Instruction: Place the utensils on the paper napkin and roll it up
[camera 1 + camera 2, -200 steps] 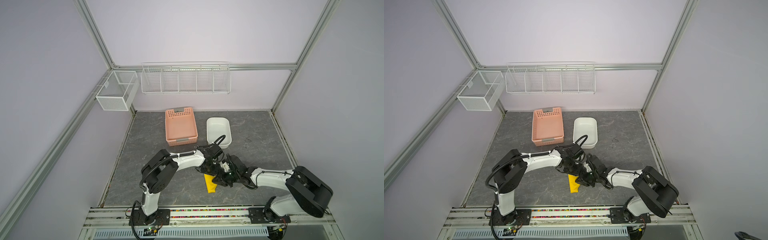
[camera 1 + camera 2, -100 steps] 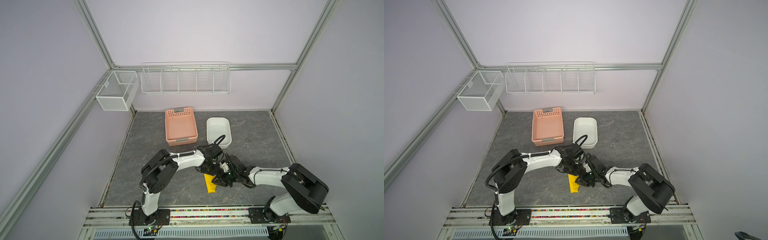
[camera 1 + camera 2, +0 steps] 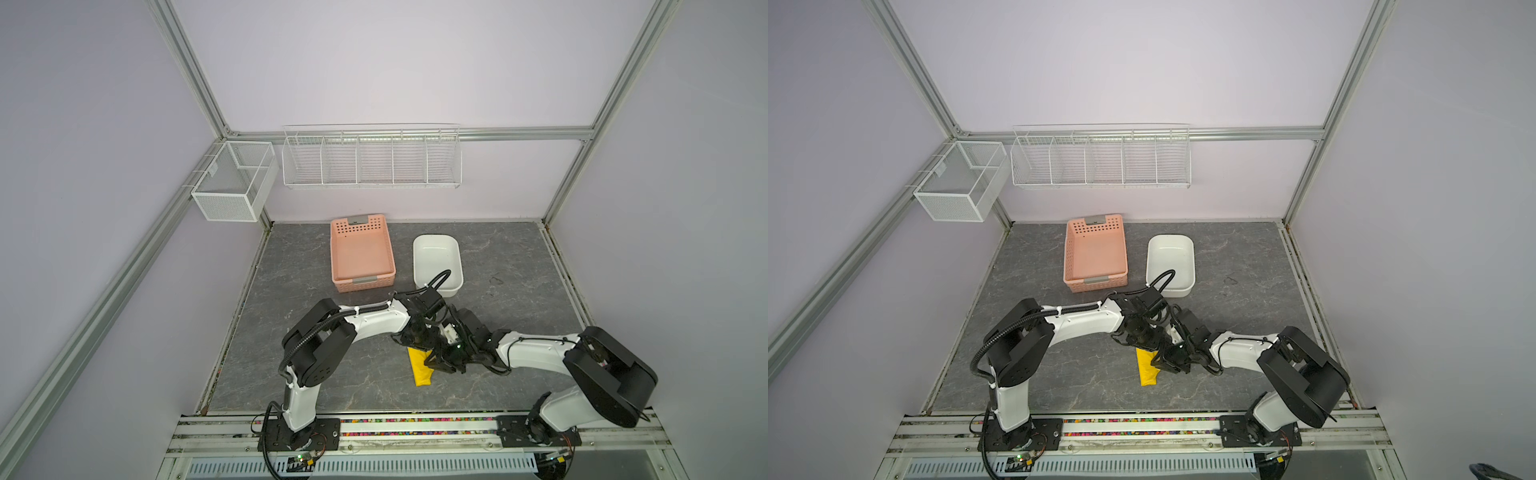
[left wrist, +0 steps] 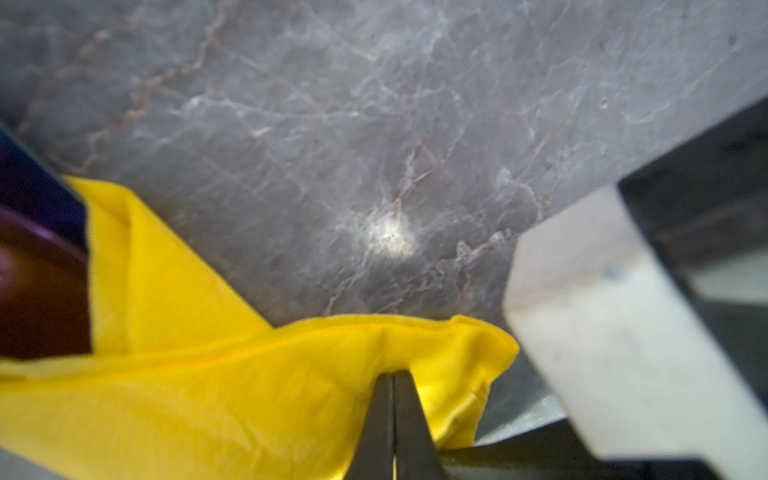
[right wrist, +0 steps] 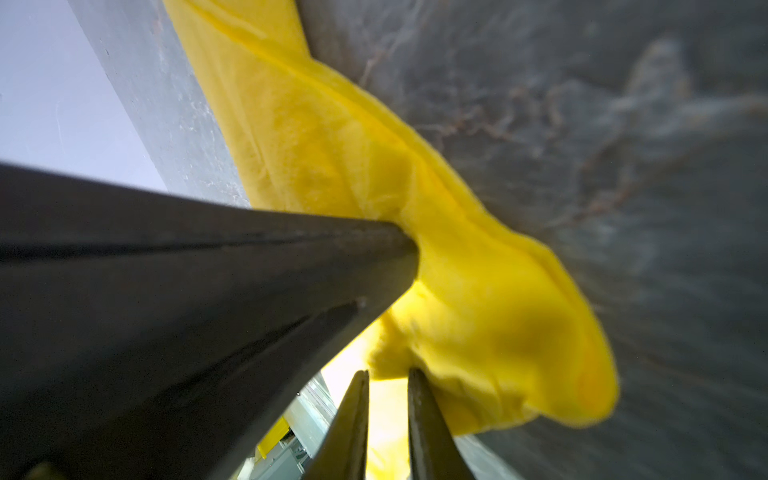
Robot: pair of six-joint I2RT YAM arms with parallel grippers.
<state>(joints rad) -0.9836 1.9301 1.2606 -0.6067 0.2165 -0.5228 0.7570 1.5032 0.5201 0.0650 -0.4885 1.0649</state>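
The paper napkin [image 3: 422, 370] [image 3: 1147, 370] lies as a narrow yellow strip near the table's front middle. Both grippers meet over its far end. My left gripper [image 4: 393, 376] [image 3: 415, 344] is shut, its tips pinching a puckered fold of the paper napkin [image 4: 249, 374]. My right gripper [image 5: 388, 374] [image 3: 433, 360] comes in from the right, its jaws a narrow gap apart and nipping a lump of the paper napkin [image 5: 478, 299]. The utensils are wrapped inside. Only shiny purple-blue heads [image 4: 37, 199] poke out of one end in the left wrist view.
A pink perforated basket [image 3: 363, 284] and a white tub [image 3: 417, 266] stand behind the arms. A white wire rack [image 3: 372, 156] and a mesh box [image 3: 232, 183] hang on the walls. A metal rail [image 3: 415, 424] runs along the front edge.
The right arm has crept a little to the left. Both grippers stay at the napkin's far end, and the strip lies where it was.
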